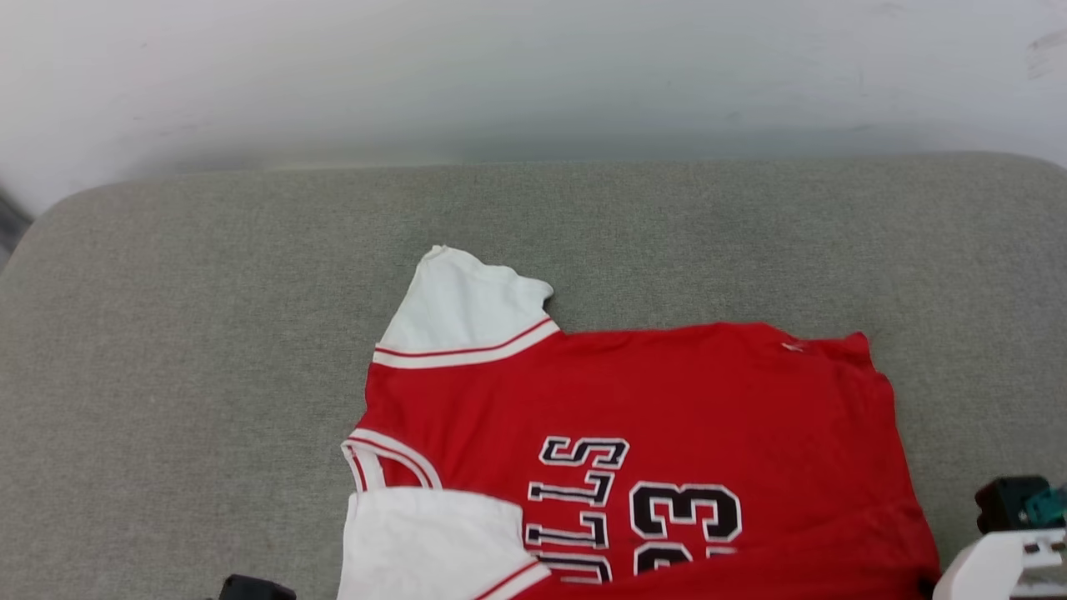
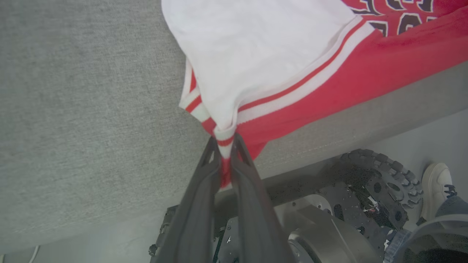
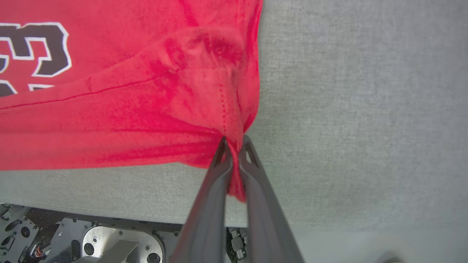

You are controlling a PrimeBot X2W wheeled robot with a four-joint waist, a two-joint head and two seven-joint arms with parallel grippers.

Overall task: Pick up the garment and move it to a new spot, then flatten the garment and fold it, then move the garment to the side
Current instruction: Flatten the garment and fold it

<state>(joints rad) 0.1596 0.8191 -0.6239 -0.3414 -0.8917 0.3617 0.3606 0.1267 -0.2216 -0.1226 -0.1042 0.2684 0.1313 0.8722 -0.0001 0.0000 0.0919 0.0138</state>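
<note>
Left gripper (image 2: 223, 141) grips the striped sleeve of the red jersey T-shirt (image 1: 708, 392), right gripper (image 3: 234, 143) its hem corner. The left wrist view adds a white shoe (image 2: 435, 186) right of the fingers (image 2: 197, 204).

Soft, even white light all round me, with no hard shadows and no glare. Ahead of my left gripper (image 2: 223, 142), the white sleeve of the garment (image 2: 256, 47) nearly bleaches out. Ahead of my right gripper (image 3: 236, 142), its red is saturated and the creases are gently shaded. My fingers (image 2: 197, 212) blur towards the wrist, while the cushion (image 3: 347, 91) weave past their tips is crisp. Far beyond, the wall (image 1: 533, 67) is a hazy wash.
</note>
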